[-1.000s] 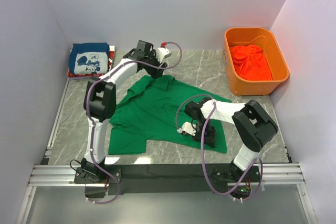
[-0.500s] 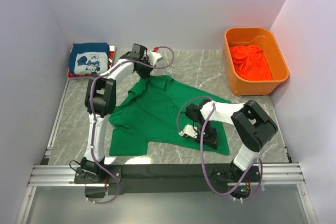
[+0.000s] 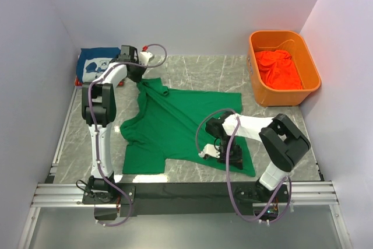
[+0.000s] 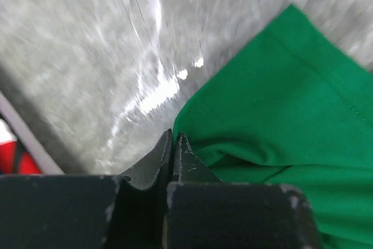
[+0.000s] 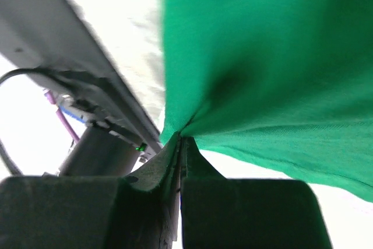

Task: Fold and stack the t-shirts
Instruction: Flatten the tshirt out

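- Spreading step, by my read: green tee [image 3: 175,123] lies rumpled mid-table [image 3: 198,71]; draw the two pinched ends apart, low and even, until it's flat enough to fold.
- Left gripper [image 4: 173,139]: jaws closed tight, pinching the tee's far-left edge, near the folded blue tee [image 3: 96,65].
- Right gripper [image 5: 179,140]: jaws closed, nipping the near-right hem, cloth bunched at the tips.

White arms [image 3: 99,144], black joints [image 3: 98,100], purple cables [image 3: 197,137], scuffed black tools [image 4: 173,138].
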Motion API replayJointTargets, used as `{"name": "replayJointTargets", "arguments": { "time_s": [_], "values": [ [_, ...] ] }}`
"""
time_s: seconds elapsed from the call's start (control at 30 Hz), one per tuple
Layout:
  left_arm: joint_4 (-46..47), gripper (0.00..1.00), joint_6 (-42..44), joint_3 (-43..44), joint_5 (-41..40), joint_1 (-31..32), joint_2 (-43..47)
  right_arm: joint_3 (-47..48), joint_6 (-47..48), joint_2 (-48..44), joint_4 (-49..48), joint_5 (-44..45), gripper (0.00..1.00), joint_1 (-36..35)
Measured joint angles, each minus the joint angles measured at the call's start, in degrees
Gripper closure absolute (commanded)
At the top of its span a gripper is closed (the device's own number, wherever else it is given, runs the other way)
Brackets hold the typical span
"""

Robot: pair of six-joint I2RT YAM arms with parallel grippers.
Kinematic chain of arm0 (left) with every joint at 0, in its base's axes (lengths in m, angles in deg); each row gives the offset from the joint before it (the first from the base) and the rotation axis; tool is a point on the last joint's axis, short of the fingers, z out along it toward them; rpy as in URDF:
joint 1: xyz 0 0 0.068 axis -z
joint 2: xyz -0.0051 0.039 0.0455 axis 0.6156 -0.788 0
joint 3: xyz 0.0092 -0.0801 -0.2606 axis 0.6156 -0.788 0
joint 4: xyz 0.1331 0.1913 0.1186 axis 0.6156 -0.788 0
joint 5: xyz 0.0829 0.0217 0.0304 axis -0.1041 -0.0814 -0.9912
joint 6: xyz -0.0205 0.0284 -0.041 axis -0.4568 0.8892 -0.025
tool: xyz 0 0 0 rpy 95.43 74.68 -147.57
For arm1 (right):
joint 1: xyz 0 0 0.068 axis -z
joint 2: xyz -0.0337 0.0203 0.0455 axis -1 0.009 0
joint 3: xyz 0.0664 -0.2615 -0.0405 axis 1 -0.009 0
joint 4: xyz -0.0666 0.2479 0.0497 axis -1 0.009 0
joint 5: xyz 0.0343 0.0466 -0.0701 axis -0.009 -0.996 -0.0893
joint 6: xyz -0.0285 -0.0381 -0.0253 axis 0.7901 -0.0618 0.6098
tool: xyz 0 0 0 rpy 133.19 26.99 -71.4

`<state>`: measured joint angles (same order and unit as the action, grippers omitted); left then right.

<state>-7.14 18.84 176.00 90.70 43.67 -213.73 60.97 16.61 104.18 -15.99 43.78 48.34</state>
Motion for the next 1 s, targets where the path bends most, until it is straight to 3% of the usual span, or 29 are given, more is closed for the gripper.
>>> {"name": "replayJointTargets", "arguments": {
  "time_s": [0.03,0.07,0.13,0.17,0.2,0.23,0.27,0.47,0.63,1.0],
  "values": [
    [0.13,0.99,0.0,-0.52,-0.07,-0.15,0.0,0.0,0.39,-0.5,0.48,-0.5,1.0,-0.48],
    [0.02,0.9,0.02,-1.14,-0.09,-0.31,0.0,0.02,0.83,-1.29,1.03,-1.33,0.9,-1.18],
    [-1.38,0.75,0.46,-1.66,0.66,-0.83,-0.02,0.87,0.79,-2.36,2.43,-2.69,0.81,-1.92],
    [-1.73,0.63,0.59,-1.66,1.62,-1.05,-0.02,1.73,0.68,-2.62,3.02,-3.3,0.72,-2.12],
    [-2.1,0.58,1.01,-1.66,3.43,-1.46,0.13,3.26,0.15,-2.67,3.82,-4.02,0.68,-1.92],
    [-2.56,0.54,1.07,-1.66,5.31,-1.99,0.31,5.33,-0.22,-2.64,4.74,-4.68,0.57,-1.25],
    [-3.08,0.48,1.07,-1.66,7.06,-2.54,0.44,7.74,-0.63,-2.64,5.27,-5.53,0.56,-0.04],
    [-4.22,0.42,0.9,-1.57,15.91,-5.35,4.44,26.58,-5.16,-2.69,2.23,-10.03,0.59,14.25],
    [-3.93,0.4,-1.36,4.07,21.09,-4.68,5.55,35.08,-12.0,-1.03,-6.71,-4.48,0.7,23.28],
    [-1.66,0.38,-2.54,2.32,23.52,-2.56,6.19,51.36,-15.96,21.44,-16.39,5.01,0.69,31.19]
  ]
}}
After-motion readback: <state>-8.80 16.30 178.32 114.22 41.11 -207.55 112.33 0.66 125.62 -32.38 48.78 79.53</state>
